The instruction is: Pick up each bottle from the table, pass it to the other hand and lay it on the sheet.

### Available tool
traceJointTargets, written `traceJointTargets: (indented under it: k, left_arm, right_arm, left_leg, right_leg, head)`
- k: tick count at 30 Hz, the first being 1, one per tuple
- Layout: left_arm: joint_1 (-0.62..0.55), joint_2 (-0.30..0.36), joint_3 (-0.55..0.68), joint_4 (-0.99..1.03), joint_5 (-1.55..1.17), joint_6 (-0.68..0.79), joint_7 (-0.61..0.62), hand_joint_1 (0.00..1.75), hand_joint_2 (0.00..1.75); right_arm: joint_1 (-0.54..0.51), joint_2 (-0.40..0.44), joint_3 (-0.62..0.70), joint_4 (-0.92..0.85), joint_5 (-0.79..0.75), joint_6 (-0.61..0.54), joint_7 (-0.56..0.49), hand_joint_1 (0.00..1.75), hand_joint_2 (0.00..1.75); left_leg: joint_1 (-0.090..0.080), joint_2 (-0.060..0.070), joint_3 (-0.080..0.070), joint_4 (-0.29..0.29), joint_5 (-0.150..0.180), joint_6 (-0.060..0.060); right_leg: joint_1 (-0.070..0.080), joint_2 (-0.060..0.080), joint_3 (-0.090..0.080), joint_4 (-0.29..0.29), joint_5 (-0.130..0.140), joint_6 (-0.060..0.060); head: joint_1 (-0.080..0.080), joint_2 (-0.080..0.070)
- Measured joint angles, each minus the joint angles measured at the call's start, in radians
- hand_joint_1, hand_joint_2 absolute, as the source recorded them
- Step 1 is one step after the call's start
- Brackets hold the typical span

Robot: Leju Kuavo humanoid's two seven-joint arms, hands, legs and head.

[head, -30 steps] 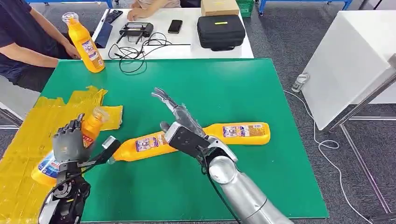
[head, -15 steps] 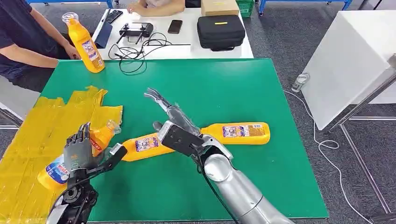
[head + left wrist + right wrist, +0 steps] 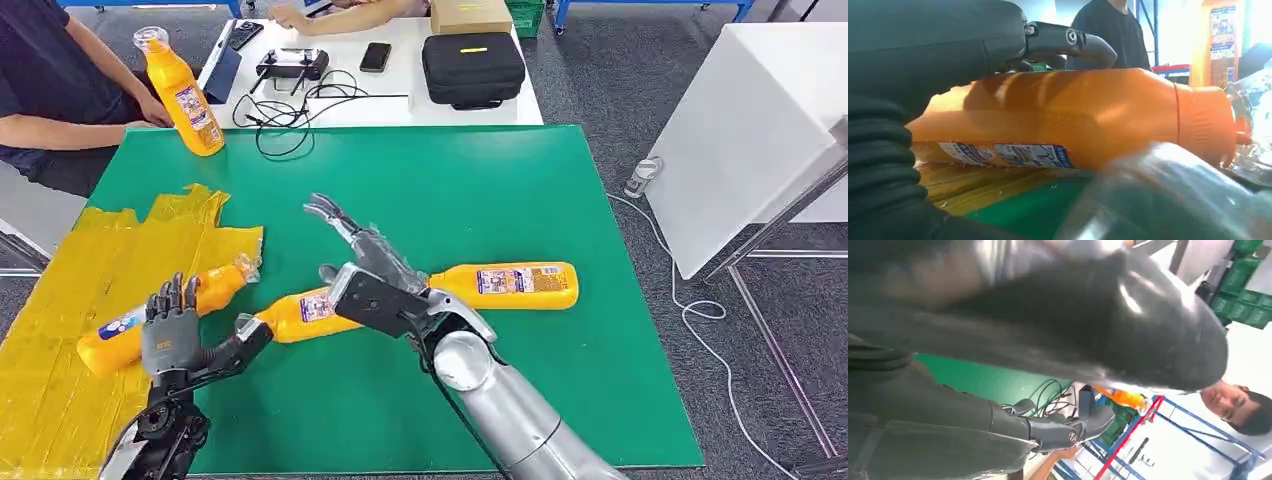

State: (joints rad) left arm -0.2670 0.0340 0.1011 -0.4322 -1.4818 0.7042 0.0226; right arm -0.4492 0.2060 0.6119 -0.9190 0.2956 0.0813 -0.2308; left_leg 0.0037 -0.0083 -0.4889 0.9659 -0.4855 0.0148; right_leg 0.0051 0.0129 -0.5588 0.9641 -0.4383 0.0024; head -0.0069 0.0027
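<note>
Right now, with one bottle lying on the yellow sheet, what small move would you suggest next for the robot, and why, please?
Probably draw the left hand up and clear: its bottle already lies flat on the yellow sheet, fingers spread beside it. The open right hand already hovers over the next bottle on the green table, so it could then lower to grasp.

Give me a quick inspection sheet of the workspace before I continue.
Surface: green table, crumpled yellow sheet on its left part.
Job's things: one bottle lying on the sheet; two bottles lying on the green, one mid-table, one further right.
Clutter: upright bottle at the far left corner beside a person.
Robot hands: left robot hand open beside the sheet bottle; right robot hand open above the mid-table bottle.
Cables: black cable on the far edge.
Surroundings: white table with black case.
</note>
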Motion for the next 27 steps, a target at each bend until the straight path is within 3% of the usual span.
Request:
traceJointTargets:
  k: [5, 6, 12, 14, 18, 27]
  left_arm:
    - [0.006, -0.001, 0.029, -0.014, 0.104, 0.003, -0.106, 0.00, 0.00]
    - [0.010, -0.003, 0.043, -0.027, 0.139, 0.003, -0.150, 0.00, 0.00]
    - [0.018, -0.026, 0.180, -0.093, 0.449, 0.003, -0.496, 0.00, 0.00]
    - [0.022, -0.033, 0.194, -0.134, 0.675, 0.002, -0.599, 0.00, 0.00]
    - [0.061, -0.034, 0.147, -0.287, 1.020, -0.033, -0.623, 0.00, 0.00]
    - [0.077, -0.011, 0.043, -0.431, 1.224, -0.055, -0.683, 0.00, 0.00]
  right_arm:
    - [-0.007, 0.000, 0.000, 0.011, 0.036, 0.008, 0.010, 0.00, 0.00]
    - [-0.012, 0.000, 0.000, 0.019, 0.050, 0.005, 0.011, 0.00, 1.75]
    - [-0.063, -0.010, 0.002, 0.153, 0.144, -0.037, 0.006, 0.00, 1.75]
    - [-0.093, -0.014, 0.009, 0.237, 0.190, -0.054, 0.007, 0.00, 1.75]
    - [-0.110, -0.031, 0.028, 0.353, 0.258, -0.055, 0.036, 0.00, 1.75]
    - [-0.104, -0.057, 0.060, 0.457, 0.300, -0.067, 0.072, 0.00, 1.75]
  left_leg:
    - [0.000, 0.000, 0.000, 0.000, 0.000, 0.000]
    - [0.000, 0.000, 0.001, 0.000, 0.000, 0.000]
    - [0.000, 0.000, 0.000, 0.000, 0.000, 0.000]
    - [0.000, 0.000, 0.000, 0.000, 0.000, 0.000]
    - [0.000, -0.002, 0.000, 0.000, 0.000, 0.000]
    - [0.000, -0.002, 0.000, 0.000, 0.000, 0.000]
  right_leg:
    - [0.000, 0.000, 0.000, 0.000, 0.000, 0.000]
    - [0.000, 0.000, 0.000, 0.000, 0.000, 0.000]
    - [0.000, 0.000, 0.000, 0.000, 0.000, 0.000]
    - [0.000, 0.000, 0.000, 0.000, 0.000, 0.000]
    - [0.000, -0.001, 0.000, 0.000, 0.000, 0.000]
    - [0.000, -0.002, 0.000, 0.000, 0.000, 0.000]
  head:
    - [0.000, 0.000]
    - [0.000, 0.000]
    - [0.000, 0.000]
    - [0.000, 0.000]
    - [0.000, 0.000]
    - [0.000, 0.000]
